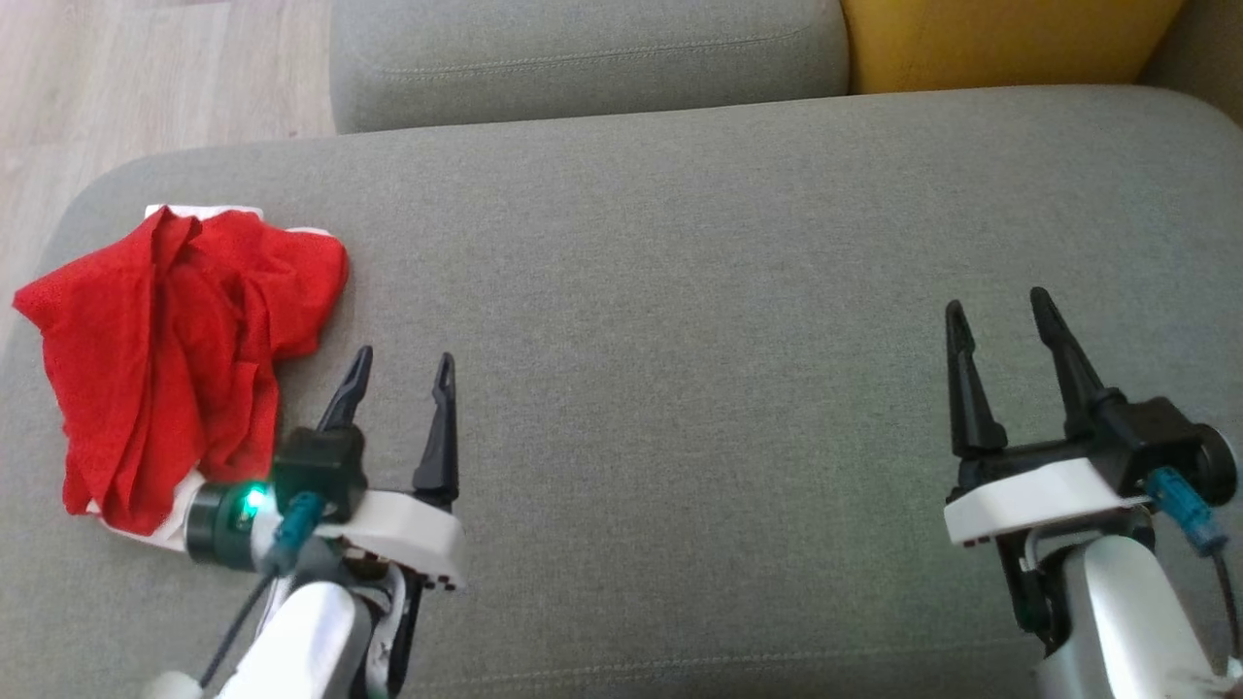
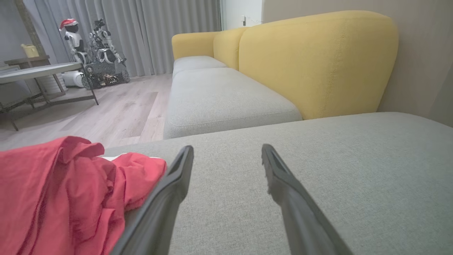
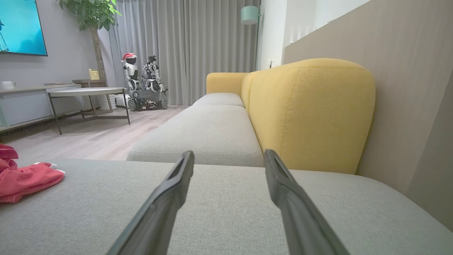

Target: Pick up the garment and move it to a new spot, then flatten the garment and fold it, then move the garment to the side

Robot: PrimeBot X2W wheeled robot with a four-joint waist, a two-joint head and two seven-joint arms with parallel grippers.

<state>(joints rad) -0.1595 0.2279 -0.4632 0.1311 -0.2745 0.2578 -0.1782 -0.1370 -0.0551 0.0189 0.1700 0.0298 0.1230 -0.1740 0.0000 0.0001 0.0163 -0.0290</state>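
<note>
A crumpled red garment [image 1: 175,349] with white trim lies in a heap at the left end of the grey sofa seat [image 1: 680,291]. My left gripper [image 1: 403,374] hovers just right of the heap, open and empty, its wrist close to the cloth's lower edge. In the left wrist view the garment [image 2: 63,191] bulges at the lower left beside my left gripper [image 2: 226,152]. My right gripper [image 1: 1000,316] stands open and empty far to the right over bare cushion. The right wrist view has my right gripper [image 3: 228,157] centred and the garment [image 3: 24,179] at the far left edge.
A second grey seat cushion [image 1: 583,58] and a yellow backrest [image 1: 1000,39] lie beyond the seat. Wooden floor [image 1: 146,78] runs past the sofa's left end. Across the room stand a low table [image 3: 88,94] and small robots [image 3: 145,83] by grey curtains.
</note>
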